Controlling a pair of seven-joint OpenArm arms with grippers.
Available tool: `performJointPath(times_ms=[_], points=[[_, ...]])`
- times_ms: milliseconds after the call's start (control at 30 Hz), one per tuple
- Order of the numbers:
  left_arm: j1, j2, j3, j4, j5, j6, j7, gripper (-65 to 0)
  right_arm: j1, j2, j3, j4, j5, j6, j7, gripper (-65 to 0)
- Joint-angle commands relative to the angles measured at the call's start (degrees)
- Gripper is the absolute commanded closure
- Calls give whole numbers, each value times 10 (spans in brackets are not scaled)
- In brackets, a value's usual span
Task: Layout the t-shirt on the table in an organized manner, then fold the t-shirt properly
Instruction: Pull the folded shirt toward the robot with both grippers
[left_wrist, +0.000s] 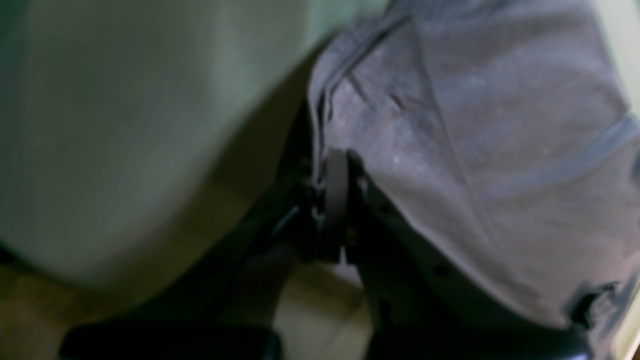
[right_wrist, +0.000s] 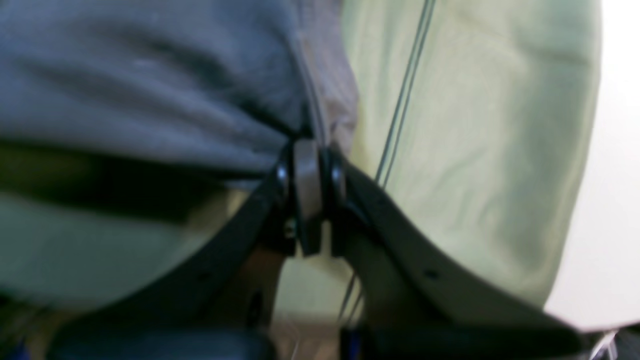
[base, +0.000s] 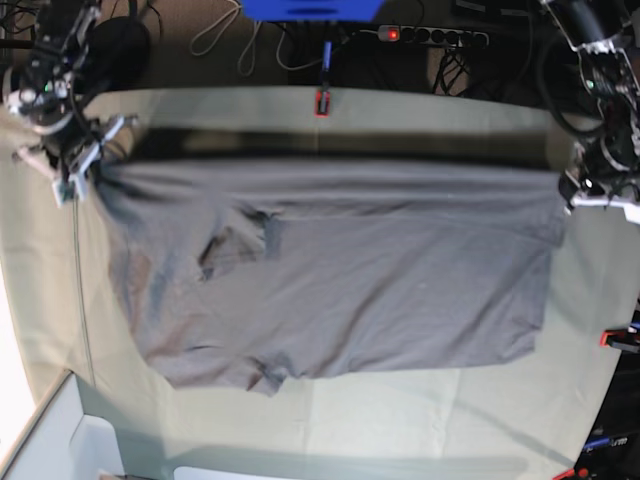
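Dark grey, soft-fabric short-sleeved t-shirt hangs stretched between my two grippers, spanning most of the wide table clad in pale grey-green cloth. My left gripper has its black fingers clamped tight on one upper corner of the shirt, near the table's far edge. My right gripper is pinched just as narrowly on the opposite corner. The lower edge lies wrinkled on the cloth.

Power strip, probably; cables.
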Motion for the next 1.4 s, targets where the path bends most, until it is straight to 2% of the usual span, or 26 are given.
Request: performJointPath(times_ms=[0, 200, 367, 667, 733, 800, 933, 967, 1033, 1100, 1233, 1367], points=[[6, -11, -6, 12, -3, 1, -8, 0, -12, 3, 3, 10, 2, 4, 17, 0], [42, -10, -57, 12, -3, 0, -8, 0, -70, 1, 3, 8, 2, 4, 55, 0], [44, -9, -63, 6, -3, 0, -7, 0, -85, -10, 3, -17, 2, 4, 86, 0], [39, 13, -59, 6, -3, 1, -2, 0, -98, -12, 2, -30, 2, 4, 88, 0], [41, 19, -62, 6, -3, 1, -1, -2, -98, -12, 2, -30, 2, 4, 87, -30], [44, 18, -57, 10, -3, 1, 2, -39, -99, -12, 2, -30, 2, 4, 86, -90], [39, 16, -63, 12, -3, 5, 49, -241, -107, -12, 3, -18, 2, 4, 88, -227], [39, 15, -63, 12, -3, 5, 55, -260, -109, -12, 4, -10, 2, 4, 86, -254], [39, 6, -64, 14, -3, 2, 58, -251, -117, -13, 4, 15, 10, 4, 84, -293], [39, 3, -64, 16, -3, 1, 61, -250, -129, -13, 16, 28, 29, 4, 84, -303], [39, 2, -64, 28, -3, 1, 60, -311, -128, -13, 45, 42, 58, 4, 84, -306], [38, 2, -64, 68, -3, 1, 56, -363, -75, -12, 66, 42, 62, 4, 84, -307]])
